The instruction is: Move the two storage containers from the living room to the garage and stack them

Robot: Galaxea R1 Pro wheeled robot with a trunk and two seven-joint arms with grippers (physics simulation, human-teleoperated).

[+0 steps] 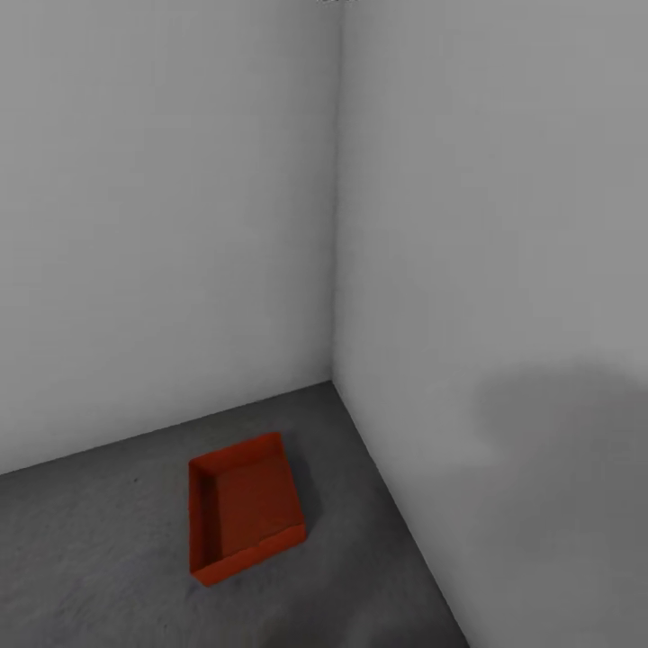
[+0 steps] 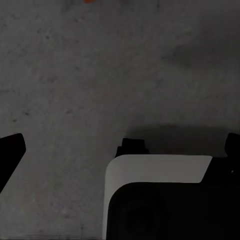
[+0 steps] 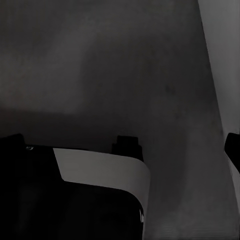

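- I see dark finger tips at the frame edges in both wrist views, over the floor (image 2: 75,75); I cannot tell how wide either gripper stands.
- One red bin (image 1: 245,507) sits upright on the concrete near the garage corner, nothing inside it.
- Pale walls (image 1: 162,225) meet just behind it; bare floor lies nearer me.

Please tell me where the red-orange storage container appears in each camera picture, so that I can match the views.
Head view: the container sits open side up on the dark concrete floor, in the lower middle-left, near the corner of the two pale walls.
Left wrist view: a small red-orange sliver at the top edge is probably its rim.
Right wrist view: I cannot find it here.
Shared landmark: the speckled dark grey floor.
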